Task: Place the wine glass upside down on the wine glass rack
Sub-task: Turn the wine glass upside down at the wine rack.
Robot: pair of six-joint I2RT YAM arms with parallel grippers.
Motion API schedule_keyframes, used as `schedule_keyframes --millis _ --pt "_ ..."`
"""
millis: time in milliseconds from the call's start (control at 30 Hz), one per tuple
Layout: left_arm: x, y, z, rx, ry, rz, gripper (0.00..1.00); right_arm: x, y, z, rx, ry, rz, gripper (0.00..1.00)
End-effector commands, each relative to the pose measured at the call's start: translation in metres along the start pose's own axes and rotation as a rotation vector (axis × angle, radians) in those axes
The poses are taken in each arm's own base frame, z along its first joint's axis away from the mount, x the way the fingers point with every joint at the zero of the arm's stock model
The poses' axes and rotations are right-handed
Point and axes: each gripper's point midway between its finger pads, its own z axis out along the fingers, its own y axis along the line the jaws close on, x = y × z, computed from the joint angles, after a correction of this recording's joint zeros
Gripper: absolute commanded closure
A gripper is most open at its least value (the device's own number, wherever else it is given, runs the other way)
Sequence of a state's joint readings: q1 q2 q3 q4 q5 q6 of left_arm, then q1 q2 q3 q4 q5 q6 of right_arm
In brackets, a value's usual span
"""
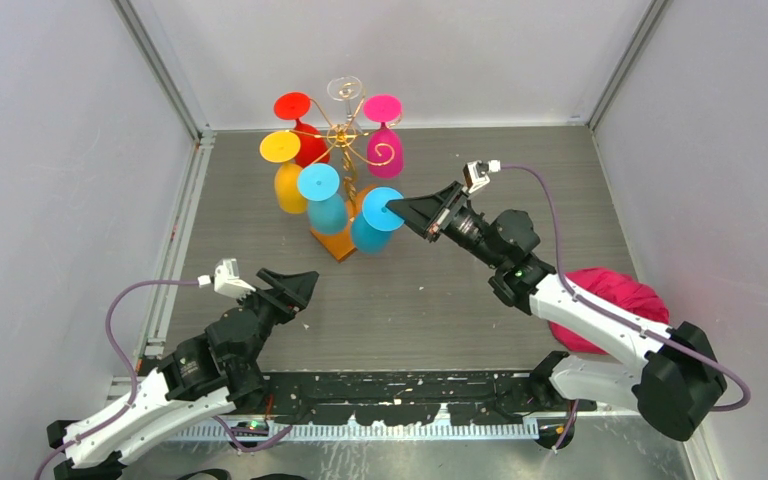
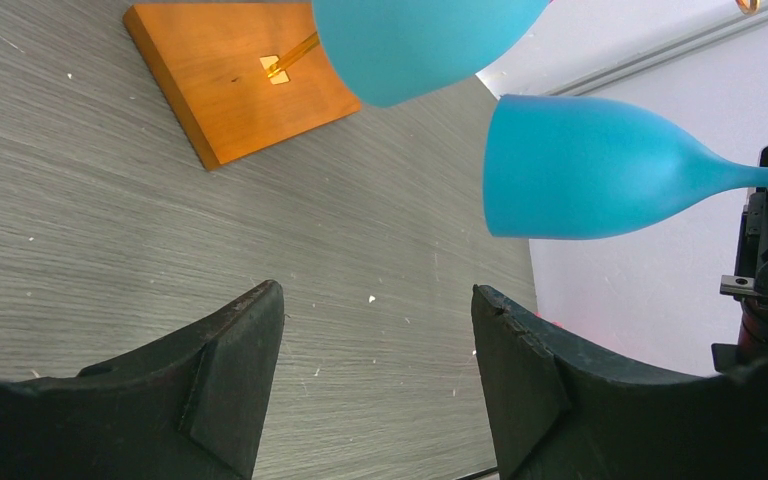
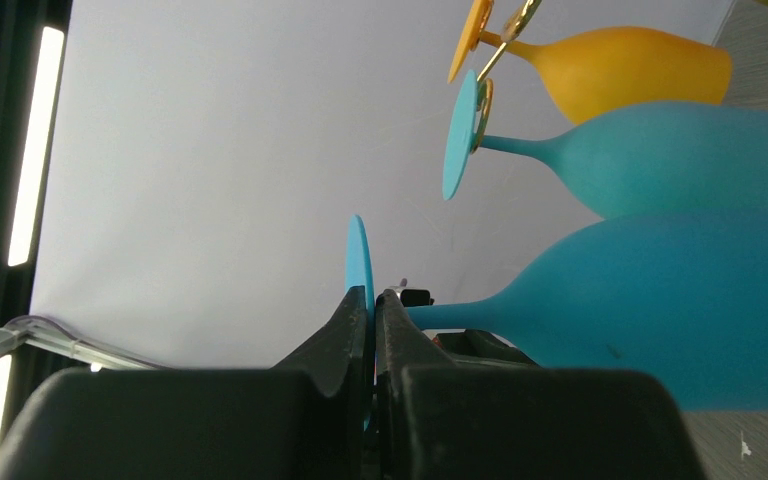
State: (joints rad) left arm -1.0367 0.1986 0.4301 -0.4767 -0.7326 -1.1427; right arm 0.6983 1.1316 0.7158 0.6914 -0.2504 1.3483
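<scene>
- The right pincer (image 1: 396,209) is clamped on the round foot of a blue wine glass (image 1: 371,232), its fingers pressed together on the thin disc.
- This glass hangs bowl-down, just beside the wine glass rack (image 1: 344,141), at its front right, near the orange wooden base (image 2: 240,75).
- Whether its foot touches a wire arm cannot be told.
- On the rack hang a second blue glass (image 1: 325,212), a yellow glass (image 1: 289,186), a red glass (image 1: 310,145), a pink glass (image 1: 385,150) and a clear glass (image 1: 344,89).
- The left pincer (image 1: 303,283) has its jaws apart, holding nothing, over the grey table (image 1: 430,300), well apart from the rack.
</scene>
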Motion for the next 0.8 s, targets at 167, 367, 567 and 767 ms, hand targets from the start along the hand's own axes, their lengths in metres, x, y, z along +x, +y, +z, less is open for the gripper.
schedule_keyframes --millis 167,367,567,767 --pt "-0.013 -0.013 -0.001 0.027 -0.035 0.017 0.3 -0.018 0.025 0.0 0.025 -0.066 -0.148 0.99" --pt "-0.012 -0.021 0.002 0.027 -0.019 0.07 0.3 -0.027 0.028 -0.005 0.091 -0.087 -0.26 0.99" --pt "-0.009 -0.023 0.004 0.036 -0.015 0.075 0.3 -0.036 0.023 -0.012 0.155 -0.114 -0.308 0.99" --pt "-0.01 -0.026 0.004 0.039 -0.012 0.08 0.3 -0.044 0.02 -0.012 0.188 -0.128 -0.322 0.99"
